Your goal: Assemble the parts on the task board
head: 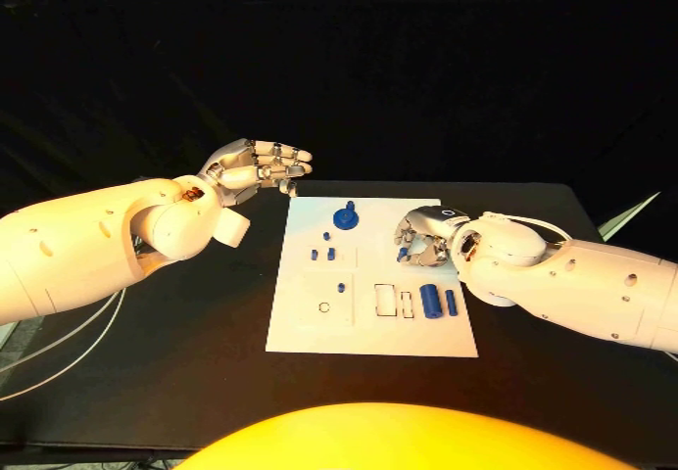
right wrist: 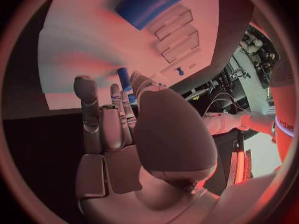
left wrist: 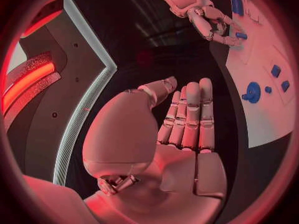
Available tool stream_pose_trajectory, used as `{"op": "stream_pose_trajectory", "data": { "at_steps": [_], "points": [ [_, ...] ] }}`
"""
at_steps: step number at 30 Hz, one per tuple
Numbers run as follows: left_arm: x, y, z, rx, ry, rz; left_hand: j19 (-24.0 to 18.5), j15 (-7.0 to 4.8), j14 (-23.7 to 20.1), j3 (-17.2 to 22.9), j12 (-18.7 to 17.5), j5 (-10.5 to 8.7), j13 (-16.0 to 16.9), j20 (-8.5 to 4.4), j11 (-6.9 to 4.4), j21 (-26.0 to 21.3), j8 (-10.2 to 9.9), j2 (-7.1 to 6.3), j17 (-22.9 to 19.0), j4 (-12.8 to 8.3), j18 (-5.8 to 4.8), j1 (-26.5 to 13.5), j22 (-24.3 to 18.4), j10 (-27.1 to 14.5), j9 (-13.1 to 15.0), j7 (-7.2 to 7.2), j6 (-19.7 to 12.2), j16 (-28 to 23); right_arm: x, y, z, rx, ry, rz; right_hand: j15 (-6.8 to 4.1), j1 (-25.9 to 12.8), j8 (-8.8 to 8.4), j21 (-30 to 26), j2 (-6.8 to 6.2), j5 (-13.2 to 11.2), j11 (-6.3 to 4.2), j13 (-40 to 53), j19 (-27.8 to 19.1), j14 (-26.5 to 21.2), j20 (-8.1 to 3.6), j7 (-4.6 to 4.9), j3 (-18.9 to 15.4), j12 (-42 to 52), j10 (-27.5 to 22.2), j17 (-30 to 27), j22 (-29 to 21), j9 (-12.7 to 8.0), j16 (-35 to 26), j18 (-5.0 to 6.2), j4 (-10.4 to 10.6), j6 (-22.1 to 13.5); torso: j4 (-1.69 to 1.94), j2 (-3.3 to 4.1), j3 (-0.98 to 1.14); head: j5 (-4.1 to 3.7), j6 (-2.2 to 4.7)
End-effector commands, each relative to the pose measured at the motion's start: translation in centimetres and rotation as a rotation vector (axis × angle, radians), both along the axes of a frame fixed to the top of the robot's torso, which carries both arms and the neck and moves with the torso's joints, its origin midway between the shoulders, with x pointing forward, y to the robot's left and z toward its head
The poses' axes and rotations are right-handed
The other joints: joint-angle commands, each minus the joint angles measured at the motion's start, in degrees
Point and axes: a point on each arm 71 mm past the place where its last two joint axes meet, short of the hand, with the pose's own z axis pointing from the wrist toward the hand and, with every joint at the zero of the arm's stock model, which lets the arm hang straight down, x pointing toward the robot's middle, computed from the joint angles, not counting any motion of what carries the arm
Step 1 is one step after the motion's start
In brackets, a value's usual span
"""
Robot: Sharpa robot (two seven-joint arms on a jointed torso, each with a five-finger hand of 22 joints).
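The white task board [head: 374, 328] lies mid-table. On it are a round blue knob part [head: 346, 215], several small blue pegs [head: 329, 254], and a blue cylinder [head: 429, 303] beside a thinner blue bar [head: 451, 302]. My right hand [head: 425, 235] sits low over the board's right side. Its thumb and fingers are closed around a small blue peg [right wrist: 124, 77], also visible at its fingertips [head: 405, 253]. My left hand [head: 262, 166] is raised off the board's far left corner, its fingers [left wrist: 190, 117] straight and side by side, holding nothing.
Two outlined rectangular slots [head: 384, 299] and a small round hole [head: 323, 307] mark the board's near half. Black table [head: 184, 343] surrounds the board on all sides. In the left wrist view the knob part [left wrist: 252, 92] and board [left wrist: 264, 119] lie off to one side.
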Motion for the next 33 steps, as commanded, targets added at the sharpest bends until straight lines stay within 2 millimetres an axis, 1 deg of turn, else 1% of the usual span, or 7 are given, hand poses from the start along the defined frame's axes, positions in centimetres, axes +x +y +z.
{"op": "stream_pose_trajectory", "data": {
  "at_steps": [1, 7, 11, 14, 28, 31, 33],
  "points": [
    [0.00, -0.15, 0.06, -0.003, -0.002, -0.006, 0.01, 0.23, -0.47, -2.28, 0.85, 0.33, 0.90, 0.32, 0.07, -1.01, 1.03, 0.56, -0.60, 0.51, -0.56, -0.26, -0.38, -0.92, 0.42, 0.62, -0.44, -0.45, -0.12, 0.25, -0.17, 0.002, 0.006, 0.008, -0.06, -0.86, 0.04, 1.08, -0.35, -0.59, -0.35, -0.43, 0.64, 0.64, 0.08, 0.24, 2.89, -1.03, 0.74, 0.76, 0.84, -0.23, 0.82, -0.33, -0.45, 1.26, 0.00, 0.01, 0.01, 0.07, 0.01],
    [0.01, -0.15, 0.06, -0.003, -0.002, -0.006, 0.01, 0.23, -0.47, -2.28, 0.85, 0.33, 0.90, 0.32, 0.07, -1.01, 1.03, 0.56, -0.60, 0.51, -0.56, -0.26, -0.38, -0.92, 0.42, 0.62, -0.44, -0.45, -0.26, 0.44, -0.32, 0.007, 0.009, 0.012, -0.52, -1.22, 0.64, 2.99, -0.07, -0.58, -0.88, -0.26, 1.43, 0.83, -0.21, -0.32, 6.80, -1.43, 3.53, 1.32, 3.02, -0.09, 1.22, -0.63, -1.56, 3.72, 0.05, 0.01, 0.01, 0.09, 0.01],
    [0.01, -0.12, 0.05, -0.003, -0.001, -0.005, -0.01, 0.23, -0.50, -2.26, 0.89, 0.35, 0.91, 0.32, 0.07, -1.02, 1.05, 0.62, -0.61, 0.54, -0.55, -0.26, -0.39, -0.95, 0.42, 0.61, -0.43, -0.44, -0.26, 0.41, -0.39, 0.004, 0.012, 0.010, -1.29, -1.56, 1.87, 4.43, 0.74, -0.63, -1.85, 0.10, 1.91, 0.96, -0.87, -1.13, 11.17, -1.46, 7.31, 1.71, 4.73, 0.56, 1.48, -0.84, -3.64, 6.31, 0.02, 0.00, -0.01, 0.10, 0.01],
    [0.00, -0.11, 0.05, -0.003, -0.001, -0.005, -0.01, 0.23, -0.50, -2.26, 0.89, 0.35, 0.91, 0.32, 0.07, -1.02, 1.05, 0.62, -0.61, 0.54, -0.55, -0.26, -0.39, -0.95, 0.42, 0.61, -0.43, -0.44, -0.26, 0.37, -0.43, -0.001, 0.013, 0.007, -1.59, -2.07, 2.43, 4.86, 1.04, -0.66, -2.22, 0.29, 1.98, 1.03, -1.21, -1.36, 13.03, -1.76, 8.66, 1.96, 5.34, 0.99, 1.61, -0.92, -5.27, 7.02, 0.00, -0.01, 0.01, 0.17, 0.01],
    [-0.01, -0.06, 0.04, -0.001, 0.001, -0.005, -0.03, 0.23, -0.54, -2.25, 0.94, 0.36, 0.91, 0.33, 0.08, -1.04, 1.07, 0.69, -0.62, 0.60, -0.55, -0.29, -0.40, -1.01, 0.42, 0.62, -0.45, -0.43, -0.30, 0.39, -0.36, -0.001, 0.001, 0.005, -1.64, -4.23, 2.95, 5.75, 1.13, -0.75, -2.21, 0.56, 1.94, 1.17, -1.38, -1.20, 16.71, -3.40, 9.74, 2.53, 6.78, 1.83, 1.91, -1.05, -9.86, 6.86, 0.01, 0.00, 0.01, 0.11, 0.01],
    [-0.02, -0.04, 0.04, -0.001, 0.001, -0.004, -0.03, 0.23, -0.54, -2.25, 0.94, 0.36, 0.91, 0.33, 0.08, -1.04, 1.07, 0.69, -0.62, 0.60, -0.55, -0.29, -0.40, -1.01, 0.42, 0.62, -0.45, -0.43, -0.34, 0.43, -0.24, 0.006, -0.012, 0.007, -1.78, -4.40, 3.37, 6.46, 1.32, -0.80, -2.39, 0.87, 2.09, 1.22, -1.49, -1.27, 17.54, -3.38, 10.71, 2.78, 7.61, 2.19, 2.05, -1.13, -11.59, 7.31, 0.00, 0.01, 0.00, 0.10, 0.01],
    [-0.02, -0.03, 0.04, -0.001, 0.001, -0.004, -0.03, 0.23, -0.54, -2.25, 0.94, 0.36, 0.91, 0.33, 0.08, -1.04, 1.07, 0.69, -0.62, 0.60, -0.55, -0.29, -0.40, -1.01, 0.42, 0.62, -0.45, -0.43, -0.39, 0.49, -0.10, 0.013, -0.026, 0.011, -2.13, -4.44, 4.09, 7.37, 1.61, -0.82, -2.81, 1.46, 2.35, 1.29, -1.75, -1.55, 18.06, -2.88, 12.30, 3.02, 8.59, 2.64, 2.18, -1.24, -13.20, 8.18, 0.01, 0.00, 0.00, 0.11, 0.01]
  ]
}}
